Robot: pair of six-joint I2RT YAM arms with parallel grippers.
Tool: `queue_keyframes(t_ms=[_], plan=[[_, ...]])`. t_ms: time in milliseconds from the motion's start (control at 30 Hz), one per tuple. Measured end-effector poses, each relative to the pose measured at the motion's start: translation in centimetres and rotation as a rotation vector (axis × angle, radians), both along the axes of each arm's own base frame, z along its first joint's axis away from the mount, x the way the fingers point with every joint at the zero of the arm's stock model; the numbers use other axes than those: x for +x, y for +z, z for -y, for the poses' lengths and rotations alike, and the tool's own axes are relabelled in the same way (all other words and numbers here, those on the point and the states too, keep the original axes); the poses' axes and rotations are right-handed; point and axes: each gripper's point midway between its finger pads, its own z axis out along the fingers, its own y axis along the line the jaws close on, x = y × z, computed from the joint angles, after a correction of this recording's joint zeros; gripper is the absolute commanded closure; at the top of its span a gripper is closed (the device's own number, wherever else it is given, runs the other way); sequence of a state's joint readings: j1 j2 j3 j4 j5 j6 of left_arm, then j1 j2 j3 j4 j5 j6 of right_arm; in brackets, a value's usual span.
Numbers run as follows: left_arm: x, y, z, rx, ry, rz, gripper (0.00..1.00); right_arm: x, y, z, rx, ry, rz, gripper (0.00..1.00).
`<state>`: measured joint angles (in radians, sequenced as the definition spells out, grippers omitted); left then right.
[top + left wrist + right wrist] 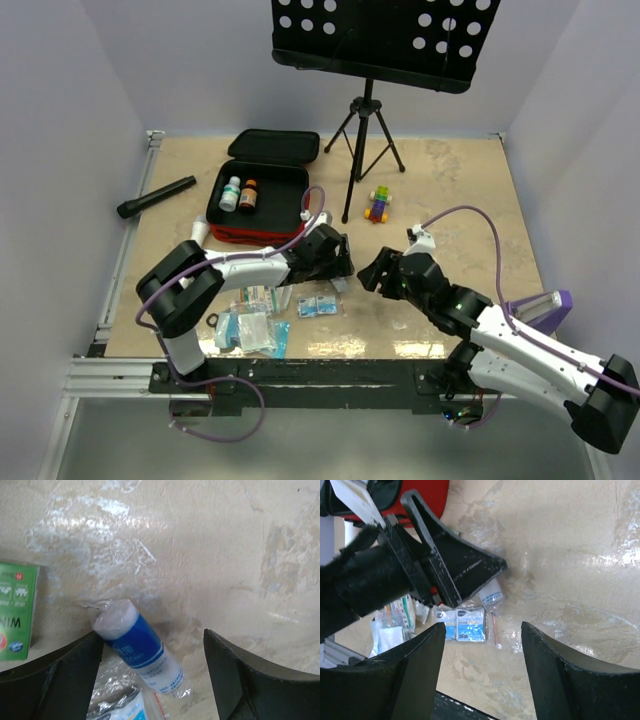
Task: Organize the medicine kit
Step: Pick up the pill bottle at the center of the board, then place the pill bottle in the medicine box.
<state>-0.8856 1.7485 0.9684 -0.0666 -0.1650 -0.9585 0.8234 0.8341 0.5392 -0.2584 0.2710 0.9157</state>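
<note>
The red medicine kit (232,232) lies open at the back left with its black lid (275,146) up; two small bottles (239,194) stand inside. My left gripper (343,268) is open low over the table. In the left wrist view (152,672) a blue-and-white roll in clear wrap (137,647) lies between its fingers, close to the left finger (65,680). My right gripper (368,275) is open and empty just right of it; the right wrist view (482,665) shows the table beneath. Two blue packets (465,625) lie in front of the left gripper.
A black flashlight (157,197) lies left of the kit. A pile of packets sits near the front edge, and a green box lies under the left arm. A music stand tripod (365,150) and a small colourful toy (378,204) stand behind the grippers.
</note>
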Motion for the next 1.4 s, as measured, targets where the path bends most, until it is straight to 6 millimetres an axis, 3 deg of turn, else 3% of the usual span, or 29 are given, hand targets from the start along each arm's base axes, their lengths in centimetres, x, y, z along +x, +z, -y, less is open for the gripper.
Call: queue_keyframes(t_ms=[100,200,400,533,600,700,833,1000,1100,1167,1233,1400], plan=[[0.7,-0.2,0.4,0.019,0.008,0.004,0.26,-0.4,-0.5,0.3,-0.001,0.004,-0.004,0.34],[1.1,-0.5,0.4,0.046,0.003,0.007,0.44,-0.6,-1.0,0.4,-0.001,0.011,-0.011,0.34],[0.8,-1.1,-0.3,0.102,-0.037,0.013,0.6,-0.8,-0.7,0.2,0.014,0.024,-0.006,0.34],[0.6,-1.0,-1.0,0.143,-0.074,0.026,0.76,-0.8,-0.5,0.1,0.018,0.026,0.001,0.34],[0.5,-0.6,-1.5,0.175,-0.093,0.037,0.78,-0.7,-0.5,0.1,0.016,0.028,0.004,0.34],[0.7,1.2,-2.6,0.228,-0.113,0.076,0.78,-0.7,-0.4,0.1,0.014,0.032,0.01,0.34],[1.8,7.0,-4.9,0.249,-0.086,0.203,0.75,-0.7,0.0,0.1,0.02,0.037,0.025,0.34],[6.3,17.1,-9.6,0.223,0.036,0.416,0.72,-0.4,0.5,-0.2,0.024,0.046,0.053,0.34],[9.9,21.1,-13.0,0.275,0.089,0.536,0.75,-0.1,0.2,-0.5,0.007,0.056,0.056,0.34],[12.2,21.6,-14.8,0.347,0.091,0.574,0.8,0.1,-0.3,-0.6,-0.013,0.065,0.052,0.34],[14.0,20.8,-15.8,0.412,0.077,0.579,0.85,0.3,-0.7,-0.8,-0.033,0.073,0.049,0.34],[19.5,15.1,-18.1,0.569,0.002,0.481,0.85,0.7,-0.6,-1.3,-0.061,0.096,0.059,0.34]])
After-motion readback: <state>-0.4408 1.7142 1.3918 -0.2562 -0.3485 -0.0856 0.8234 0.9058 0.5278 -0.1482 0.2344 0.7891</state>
